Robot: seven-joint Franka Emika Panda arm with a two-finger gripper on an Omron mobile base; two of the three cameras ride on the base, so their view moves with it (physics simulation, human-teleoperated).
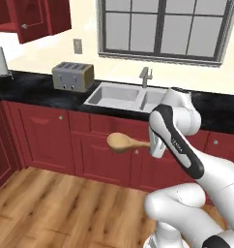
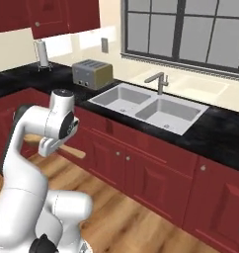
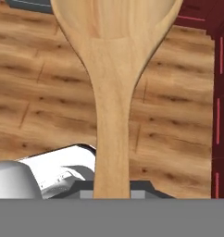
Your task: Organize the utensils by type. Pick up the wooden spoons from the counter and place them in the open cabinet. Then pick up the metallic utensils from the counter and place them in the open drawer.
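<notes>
My gripper (image 1: 152,144) is shut on the handle of the tan wooden spoon (image 1: 122,142), holding it level in the air in front of the red floor cabinets, with the round bowl pointing left. In the hand view the wooden spoon (image 3: 113,88) runs straight up from between my fingers over the wood floor. In the right base view the spoon's handle (image 2: 73,151) sticks out to the right of my gripper. The open cabinet (image 1: 39,19) hangs at the upper left, its red door swung out. The black counter (image 1: 32,86) runs along the wall. The metallic utensils and the open drawer are out of view.
A silver toaster (image 1: 73,76) stands on the counter left of the double sink (image 1: 124,97) with its faucet (image 1: 145,76). A paper towel holder (image 1: 0,60) is at the far left. Red floor cabinets (image 1: 46,138) line the wood floor (image 1: 65,208).
</notes>
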